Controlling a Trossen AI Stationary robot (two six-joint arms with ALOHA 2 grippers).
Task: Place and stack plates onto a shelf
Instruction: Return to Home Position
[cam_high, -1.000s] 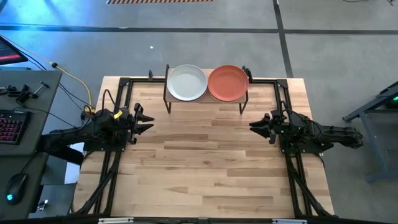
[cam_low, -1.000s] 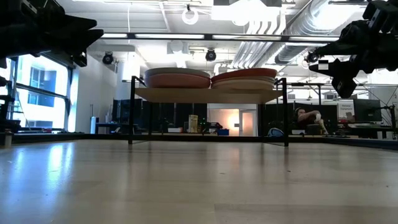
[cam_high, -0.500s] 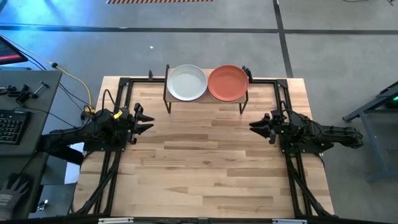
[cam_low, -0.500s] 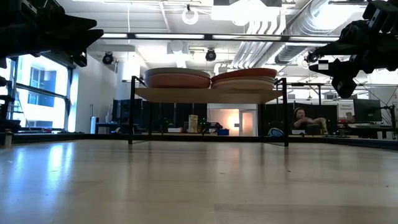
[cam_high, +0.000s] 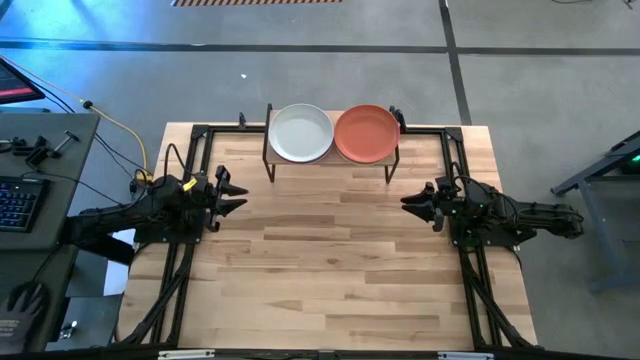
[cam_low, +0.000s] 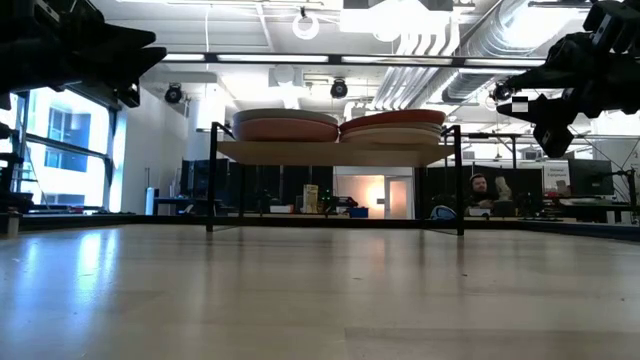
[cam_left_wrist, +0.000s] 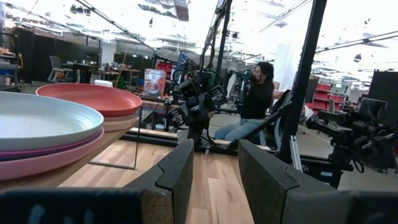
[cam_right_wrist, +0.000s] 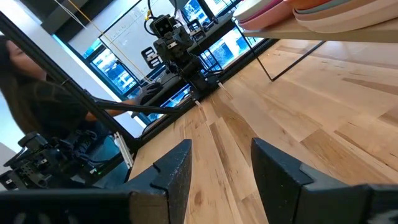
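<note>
Two stacks of plates rest on the shelf (cam_high: 331, 160) at the table's far edge. The left stack (cam_high: 300, 132) has a pale mint-white plate on top, the right stack (cam_high: 366, 133) a terracotta orange one. In the low view both stacks (cam_low: 285, 124) (cam_low: 392, 125) sit on the wood top (cam_low: 330, 152). My left gripper (cam_high: 238, 196) hovers open at the table's left side, pointing right, holding nothing. My right gripper (cam_high: 410, 203) hovers open at the right side, pointing left, also holding nothing. Both grippers stay well short of the shelf.
Black arm frames run along the table's left and right sides (cam_high: 180, 270) (cam_high: 480, 280). A desk with a keyboard (cam_high: 15, 200) stands left of the table. A seated person (cam_left_wrist: 252, 106) shows beyond the table. Bare wooden tabletop (cam_high: 330, 270) lies between the arms.
</note>
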